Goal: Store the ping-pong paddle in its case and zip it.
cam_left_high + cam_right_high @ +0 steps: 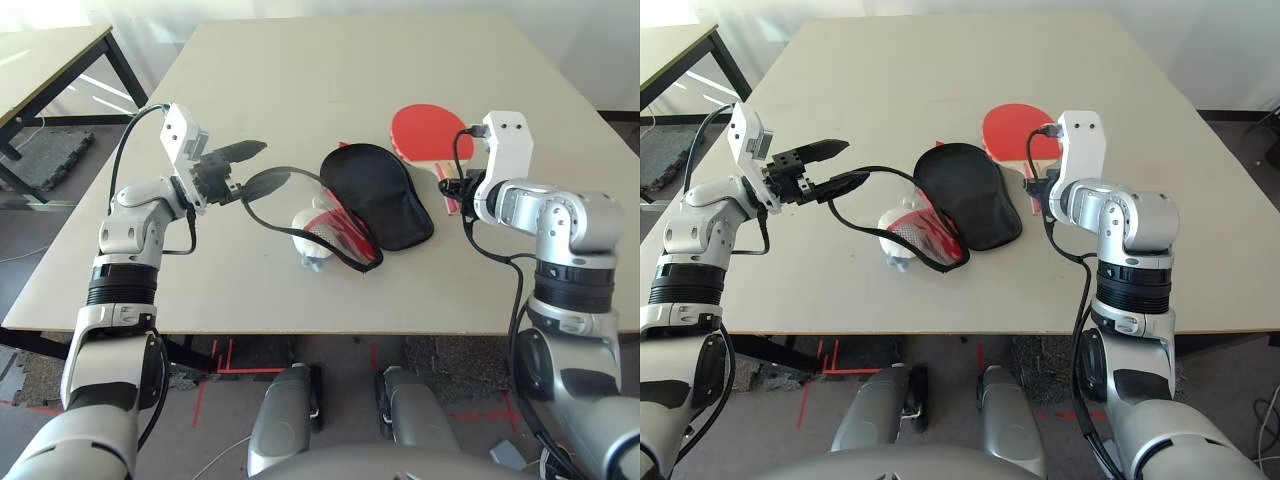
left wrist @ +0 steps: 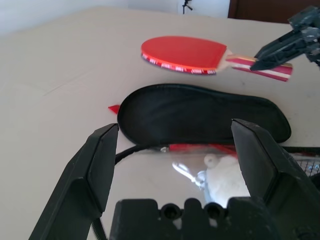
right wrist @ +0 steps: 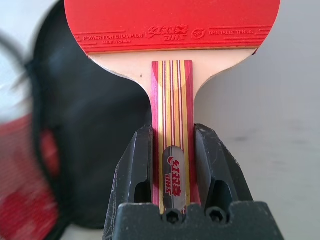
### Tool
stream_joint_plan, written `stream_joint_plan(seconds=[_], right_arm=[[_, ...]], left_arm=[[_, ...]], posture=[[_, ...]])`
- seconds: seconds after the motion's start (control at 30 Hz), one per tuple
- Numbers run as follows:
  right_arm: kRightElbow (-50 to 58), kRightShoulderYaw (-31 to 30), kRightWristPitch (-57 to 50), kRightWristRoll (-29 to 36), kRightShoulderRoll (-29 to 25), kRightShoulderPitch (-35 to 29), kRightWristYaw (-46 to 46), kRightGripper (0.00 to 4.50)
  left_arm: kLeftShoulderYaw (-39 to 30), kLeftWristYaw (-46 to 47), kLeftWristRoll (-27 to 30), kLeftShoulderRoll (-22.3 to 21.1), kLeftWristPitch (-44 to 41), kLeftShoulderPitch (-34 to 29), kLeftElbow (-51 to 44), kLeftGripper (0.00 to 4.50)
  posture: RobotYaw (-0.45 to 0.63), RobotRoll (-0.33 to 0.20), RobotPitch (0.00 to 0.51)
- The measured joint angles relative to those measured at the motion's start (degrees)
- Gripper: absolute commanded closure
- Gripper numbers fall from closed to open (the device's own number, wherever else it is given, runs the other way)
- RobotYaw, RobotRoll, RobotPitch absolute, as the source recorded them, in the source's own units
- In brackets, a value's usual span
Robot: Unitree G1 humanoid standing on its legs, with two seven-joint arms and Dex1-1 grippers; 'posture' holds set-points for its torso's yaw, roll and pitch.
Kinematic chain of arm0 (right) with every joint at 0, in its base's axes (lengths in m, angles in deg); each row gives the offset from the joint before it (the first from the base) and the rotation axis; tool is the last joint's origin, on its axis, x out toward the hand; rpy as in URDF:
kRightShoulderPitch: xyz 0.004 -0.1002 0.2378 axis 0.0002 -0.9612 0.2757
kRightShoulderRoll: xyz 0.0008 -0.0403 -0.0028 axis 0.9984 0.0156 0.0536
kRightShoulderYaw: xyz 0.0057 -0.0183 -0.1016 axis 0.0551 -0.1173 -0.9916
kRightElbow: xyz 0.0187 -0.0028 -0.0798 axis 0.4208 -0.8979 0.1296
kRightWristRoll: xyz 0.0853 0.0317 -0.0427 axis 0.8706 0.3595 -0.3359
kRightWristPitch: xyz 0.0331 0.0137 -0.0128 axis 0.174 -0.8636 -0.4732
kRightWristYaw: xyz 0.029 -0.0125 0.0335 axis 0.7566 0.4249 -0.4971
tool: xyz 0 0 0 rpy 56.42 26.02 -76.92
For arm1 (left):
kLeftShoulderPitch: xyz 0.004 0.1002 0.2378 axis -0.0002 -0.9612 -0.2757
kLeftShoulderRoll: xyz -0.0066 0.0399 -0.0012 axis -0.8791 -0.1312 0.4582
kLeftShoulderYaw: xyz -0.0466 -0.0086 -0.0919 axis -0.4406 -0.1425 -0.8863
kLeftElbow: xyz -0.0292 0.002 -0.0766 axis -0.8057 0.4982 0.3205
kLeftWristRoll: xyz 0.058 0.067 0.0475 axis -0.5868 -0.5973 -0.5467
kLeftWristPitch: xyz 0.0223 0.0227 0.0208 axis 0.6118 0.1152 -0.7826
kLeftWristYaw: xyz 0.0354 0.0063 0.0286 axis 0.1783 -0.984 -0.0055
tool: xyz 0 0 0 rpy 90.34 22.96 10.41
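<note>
The case [image 1: 378,195] lies unzipped on the beige surface [image 1: 300,80], black lining up. Just beyond it on the robot's right, the ping-pong paddle [image 1: 428,131] has its handle clamped in the right gripper [image 3: 172,150]. The left gripper [image 1: 252,167] (fingers spread) hovers left of the case.

Round red-rubber ping-pong paddle [image 3: 172,25]: face red, white lettering band along lower rim; blade pale wood; handle striped red, yellow, dark lines, silver oval badge with red characters.
Paddle-shaped fabric case [image 1: 378,195]: lining black; outer shell red, black trim, black mesh over red.
Small plush pendant [image 1: 313,240]: white.
Rectangular table top [image 1: 300,90]: beige, plain.
Two-finger right gripper [image 3: 172,165]: black.
Two-finger left gripper [image 2: 175,150]: black.
</note>
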Motion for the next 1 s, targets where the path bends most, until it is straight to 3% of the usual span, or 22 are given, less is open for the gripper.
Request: stream_joint_plan(seconds=[0.63,1.0], right_arm=[[-7.8,-9.1,3.2,-1.5,1.9,0.5,-2.9,3.5],[-9.2,-9.4,5.9,-4.1,5.1,-0.1,0.0,3.5]], left_arm=[[-1.9,-0.2,1.7,-3.6,-4.7,-6.9,-8.9,0.0],[-2.0,0.8,1.7,-3.7,-5.2,-7.3,-9.1,0.0]], posture=[[0.18,0.0,0.113],[0.17,0.0,0.107]])
